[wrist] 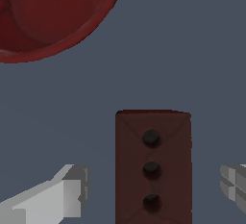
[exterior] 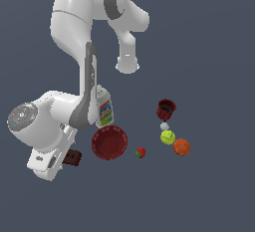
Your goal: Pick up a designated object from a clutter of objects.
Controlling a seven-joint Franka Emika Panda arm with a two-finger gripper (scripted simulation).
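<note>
Where the tool (wrist: pixel 153 189) straddles, brick (wrist: pixel 153 168) seemingly untouched, cropped.

— First item for your list?
— Ground surface (exterior: pixel 214 42): flat, matte, dark slate-blue, one even tone. You see it run to every border of the exterior view.
— And from your wrist view?
— Same entry, the same slate-blue, plain and even in tone. It fills the picture behind whatever lies on it.

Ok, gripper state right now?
Gripper: open, fingers either side of the small dark red-brown holed rectangular brick, not touching it.
</note>
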